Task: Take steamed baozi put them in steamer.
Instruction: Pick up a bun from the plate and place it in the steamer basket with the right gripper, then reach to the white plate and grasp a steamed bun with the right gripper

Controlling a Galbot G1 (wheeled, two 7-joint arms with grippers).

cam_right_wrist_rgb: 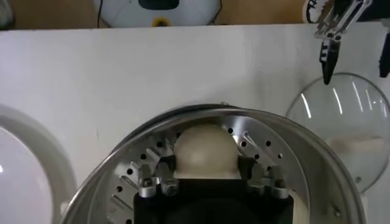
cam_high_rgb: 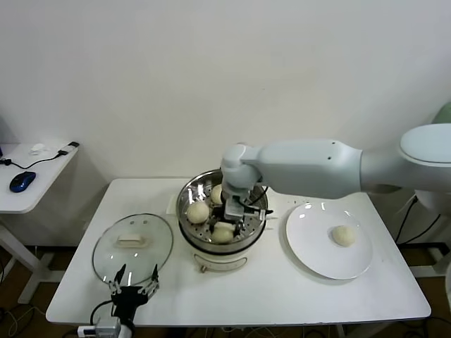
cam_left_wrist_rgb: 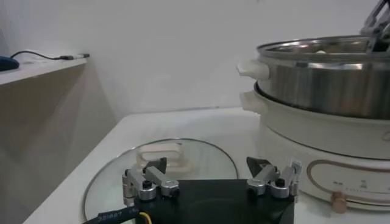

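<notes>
The steel steamer (cam_high_rgb: 185, 191) stands mid-table on its white base. Three baozi are in it: one at the left (cam_high_rgb: 198, 210), one at the back (cam_high_rgb: 217, 193) partly hidden by the arm, and one at the front (cam_high_rgb: 223, 233). My right gripper (cam_high_rgb: 230, 222) reaches down into the steamer, opening around the front baozi (cam_right_wrist_rgb: 204, 149) just above the perforated tray (cam_right_wrist_rgb: 268, 146). A fourth baozi (cam_high_rgb: 344, 236) lies on the white plate (cam_high_rgb: 310, 253). My left gripper (cam_high_rgb: 132, 285) is open and empty, parked near the table's front left edge.
The glass lid with a white handle (cam_high_rgb: 132, 243) lies flat left of the steamer, just beyond the left gripper (cam_left_wrist_rgb: 210, 173); it also shows in the left wrist view (cam_left_wrist_rgb: 201, 152). A side desk with a blue mouse (cam_high_rgb: 22, 181) stands far left.
</notes>
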